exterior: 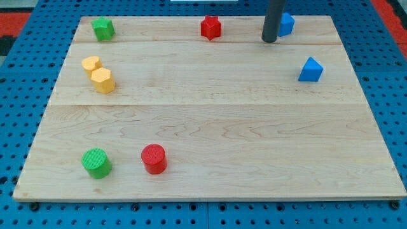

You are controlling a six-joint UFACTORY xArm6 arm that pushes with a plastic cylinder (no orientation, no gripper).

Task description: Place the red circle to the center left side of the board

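Note:
The red circle (pixel 154 158) is a short red cylinder near the view's bottom left of the wooden board (pixel 210 121). A green cylinder (pixel 96 163) stands just to its left. My tip (pixel 269 41) is at the view's top right, far from the red circle. It sits right beside a blue block (pixel 287 24), partly hidden behind the rod.
A green star block (pixel 102 28) is at the top left. A red star block (pixel 210 27) is at the top middle. A yellow heart block (pixel 91 63) and a yellow hexagon (pixel 102 81) sit together at the left. A blue triangular block (pixel 310 70) is at the right.

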